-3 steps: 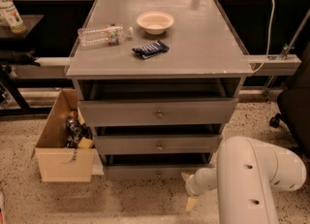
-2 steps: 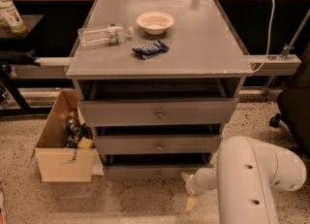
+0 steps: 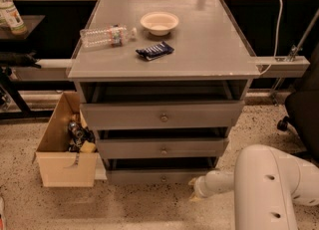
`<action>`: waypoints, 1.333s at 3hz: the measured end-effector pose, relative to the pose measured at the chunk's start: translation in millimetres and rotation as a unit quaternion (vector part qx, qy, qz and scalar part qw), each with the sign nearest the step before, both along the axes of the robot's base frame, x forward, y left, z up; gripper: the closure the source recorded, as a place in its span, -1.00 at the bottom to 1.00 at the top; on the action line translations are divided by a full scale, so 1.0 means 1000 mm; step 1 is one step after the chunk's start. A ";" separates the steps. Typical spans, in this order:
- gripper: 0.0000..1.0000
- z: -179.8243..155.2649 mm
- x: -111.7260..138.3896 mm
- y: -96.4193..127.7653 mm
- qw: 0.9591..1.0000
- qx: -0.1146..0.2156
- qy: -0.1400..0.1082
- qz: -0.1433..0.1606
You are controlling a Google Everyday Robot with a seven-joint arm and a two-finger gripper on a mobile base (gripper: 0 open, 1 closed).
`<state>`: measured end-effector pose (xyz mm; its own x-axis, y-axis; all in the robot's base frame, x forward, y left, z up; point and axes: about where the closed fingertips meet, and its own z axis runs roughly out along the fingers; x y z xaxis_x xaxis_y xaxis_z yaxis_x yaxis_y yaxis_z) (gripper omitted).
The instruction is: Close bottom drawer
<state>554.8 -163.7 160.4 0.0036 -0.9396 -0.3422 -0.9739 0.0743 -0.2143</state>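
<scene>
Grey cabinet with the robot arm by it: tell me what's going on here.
A one-armed robot is set to close the bottom drawer of the grey cabinet. That drawer looks slightly pulled out, with a dark gap above its front. The gripper sits low by the floor, just off the front's right end; contact cannot be told. On top lie a bowl, a tipped plastic bottle and a dark packet; a cardboard box stands beside the cabinet.

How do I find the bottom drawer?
Find the grey cabinet with a bowl on top. Go down its front past the top drawer and middle drawer. The bottom drawer is nearest the floor, next to the cardboard box, with the robot's gripper by its right corner.
</scene>
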 end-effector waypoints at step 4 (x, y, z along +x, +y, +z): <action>-0.67 0.002 0.024 -0.012 1.000 0.012 0.004 -0.015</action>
